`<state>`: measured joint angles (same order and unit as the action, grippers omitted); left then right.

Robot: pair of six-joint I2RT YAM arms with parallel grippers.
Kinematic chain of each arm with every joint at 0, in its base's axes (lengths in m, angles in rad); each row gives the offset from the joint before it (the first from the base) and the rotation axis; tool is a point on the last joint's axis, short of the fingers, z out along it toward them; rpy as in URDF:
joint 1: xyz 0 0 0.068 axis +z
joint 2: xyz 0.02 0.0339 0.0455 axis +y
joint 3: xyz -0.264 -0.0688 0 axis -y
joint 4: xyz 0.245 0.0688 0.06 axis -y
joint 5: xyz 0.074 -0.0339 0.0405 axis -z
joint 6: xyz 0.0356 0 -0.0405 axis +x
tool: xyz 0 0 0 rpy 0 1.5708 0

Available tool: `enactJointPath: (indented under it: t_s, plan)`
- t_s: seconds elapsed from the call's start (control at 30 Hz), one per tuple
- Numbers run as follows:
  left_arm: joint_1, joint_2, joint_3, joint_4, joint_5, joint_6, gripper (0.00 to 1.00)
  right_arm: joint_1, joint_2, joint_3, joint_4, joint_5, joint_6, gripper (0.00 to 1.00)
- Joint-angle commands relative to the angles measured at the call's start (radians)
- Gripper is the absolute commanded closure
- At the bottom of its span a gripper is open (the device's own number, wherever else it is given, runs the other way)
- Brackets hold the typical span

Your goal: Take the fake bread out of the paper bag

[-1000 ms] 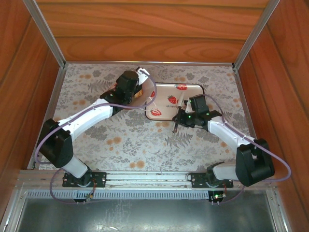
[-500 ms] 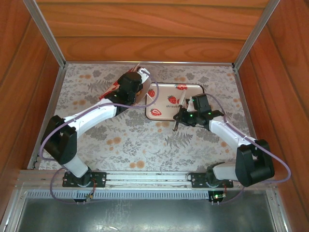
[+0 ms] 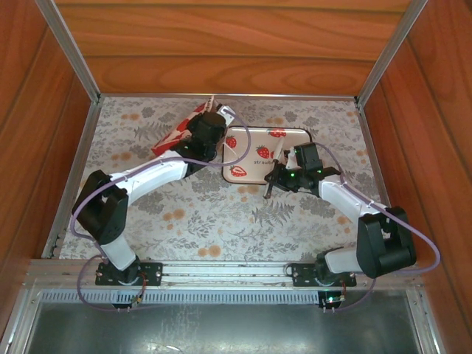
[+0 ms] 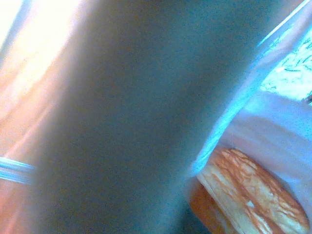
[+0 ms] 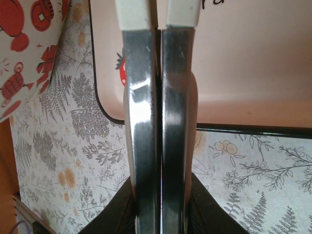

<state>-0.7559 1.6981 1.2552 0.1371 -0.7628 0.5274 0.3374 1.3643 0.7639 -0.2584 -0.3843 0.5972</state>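
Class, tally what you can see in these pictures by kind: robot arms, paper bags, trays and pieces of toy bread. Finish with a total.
robot arms: 2 (left arm, right arm)
paper bag: 1
tray: 1
bread piece in view: 1
total: 5

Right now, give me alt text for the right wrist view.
The right tool is shut, its fingers running up the frame across the black rim of the tray. Floral cloth lies below, and a corner of the red-printed bag shows at top left.
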Motion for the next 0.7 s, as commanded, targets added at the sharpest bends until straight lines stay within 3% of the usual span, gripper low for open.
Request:
enactJointPath:
  t_s: [0.0,0.27,0.43,0.57,0.67]
  plan:
    - [-0.038,0.021,0.024,-0.001,-0.046,0.006,1.00,-0.009,-0.018,0.011,0.023,-0.054,-0.005,0.90]
    - [-0.075,0.019,0.010,-0.002,-0.068,-0.077,1.00,-0.025,-0.093,-0.014,-0.014,-0.102,-0.013,0.91]
    - [-0.077,0.033,0.006,-0.001,-0.089,-0.109,1.00,-0.066,-0.138,-0.084,0.058,-0.248,0.026,0.90]
    - [-0.072,0.061,0.010,0.003,-0.119,-0.123,1.00,-0.100,-0.160,-0.149,0.166,-0.378,0.085,0.82]
    - [-0.058,0.081,0.012,0.013,-0.126,-0.132,1.00,-0.110,-0.174,-0.158,0.169,-0.389,0.093,0.81]
